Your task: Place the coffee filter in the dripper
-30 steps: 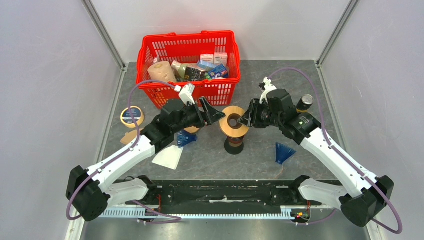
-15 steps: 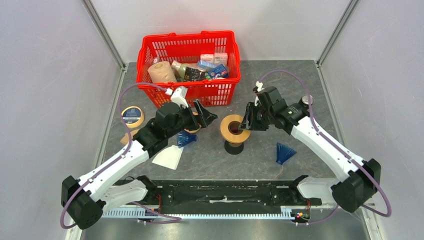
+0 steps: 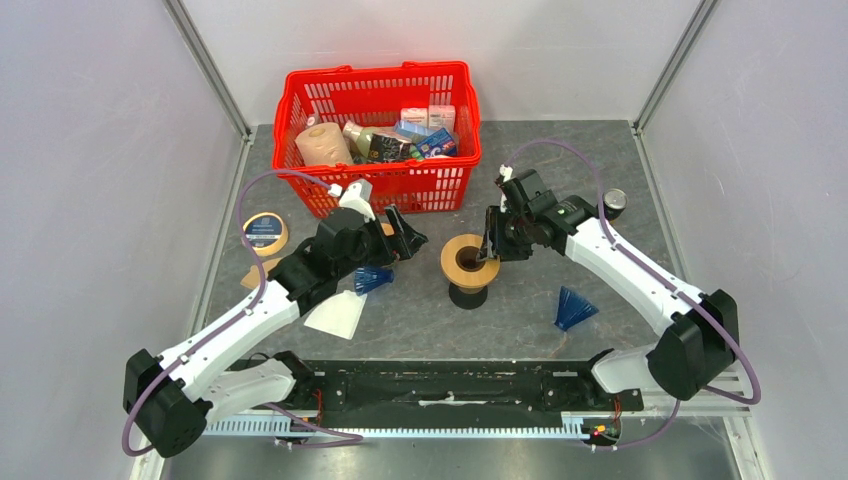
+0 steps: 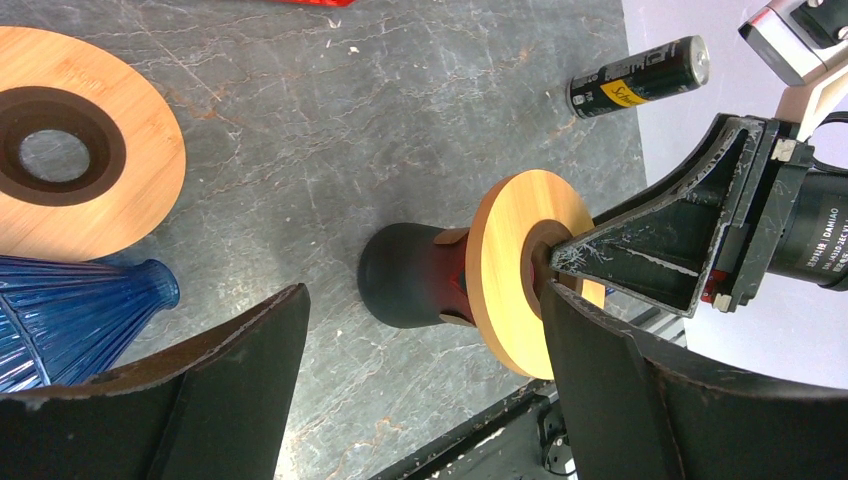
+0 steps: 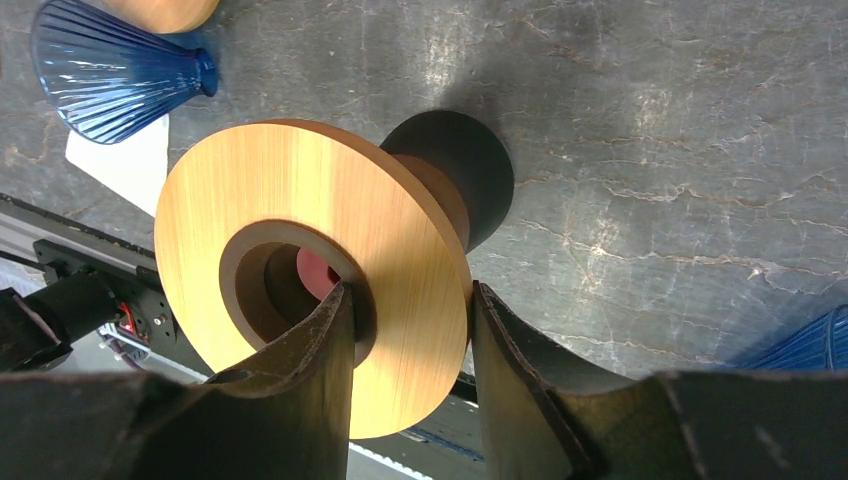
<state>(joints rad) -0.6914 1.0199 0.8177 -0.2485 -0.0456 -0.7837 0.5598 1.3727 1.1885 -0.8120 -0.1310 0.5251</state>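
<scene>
Right wrist shows your right gripper [image 5: 410, 300] clamped on the dripper [image 5: 300, 200] by its collar, one finger in its mouth; the coffee filter [image 3: 337, 315] lies flat near your open left gripper [image 3: 408, 236]; that finger may block seating, or tip the dripper.

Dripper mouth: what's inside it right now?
One finger of the right gripper and a reddish patch; no coffee filter. The finger hides the dripper's near wall.
</scene>
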